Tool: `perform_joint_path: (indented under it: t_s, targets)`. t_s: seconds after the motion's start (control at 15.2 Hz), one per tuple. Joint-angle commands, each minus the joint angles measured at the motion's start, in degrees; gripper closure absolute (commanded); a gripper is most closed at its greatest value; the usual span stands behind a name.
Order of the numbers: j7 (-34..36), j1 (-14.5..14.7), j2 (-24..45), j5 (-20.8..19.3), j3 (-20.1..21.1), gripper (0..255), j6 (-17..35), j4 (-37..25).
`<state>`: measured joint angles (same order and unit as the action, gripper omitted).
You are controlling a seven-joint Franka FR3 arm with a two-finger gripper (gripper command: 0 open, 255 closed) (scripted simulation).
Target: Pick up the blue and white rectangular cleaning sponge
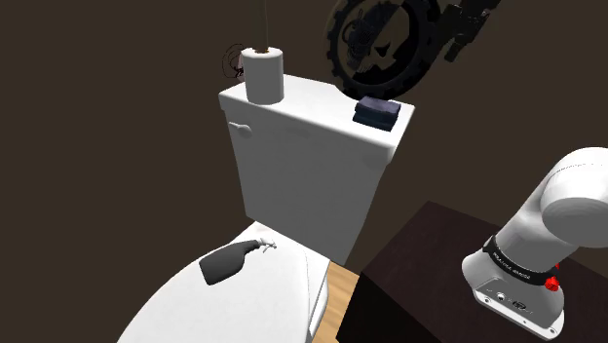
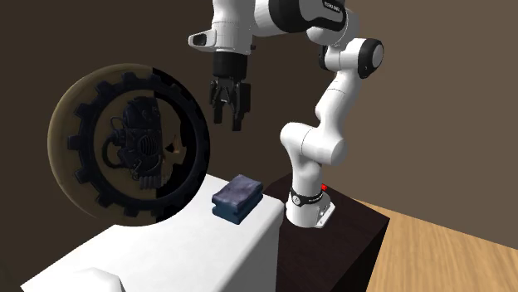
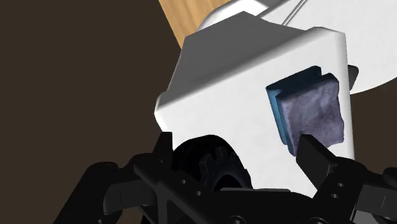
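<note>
- Two black fingers (image 3: 321, 162) of the gripper (image 2: 230, 114) stand spread apart, gripping nothing, well above the tank lid (image 1: 312, 107).
- Blue sponge (image 2: 238, 197) with a greyish-white top lies flat on that lid, at the end nearest the arm's stand.
- Paper roll (image 1: 263, 74) stands upright at the lid's other end.
- Gear emblem (image 2: 124, 145) stands on the lid's back edge.

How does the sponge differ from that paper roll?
The sponge is a flat, blue-grey block lying down; the paper roll is a white cylinder standing upright. In the shoulder view the sponge sits toward the right end of the tank lid, the paper roll toward the left. Both rest on that lid.
</note>
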<state>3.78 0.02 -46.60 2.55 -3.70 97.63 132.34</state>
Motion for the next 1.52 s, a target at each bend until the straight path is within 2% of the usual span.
perform_joint_path:
  t_s: [0.0,0.86,1.45]
  targets:
    - [0.00,0.00,0.00,0.00,0.00,0,0.00,0.00]
    - [-2.29,8.96,18.61,4.70,5.78,0,15.22,-3.13]
    - [-2.96,9.24,19.35,5.17,6.07,0,21.36,2.30]
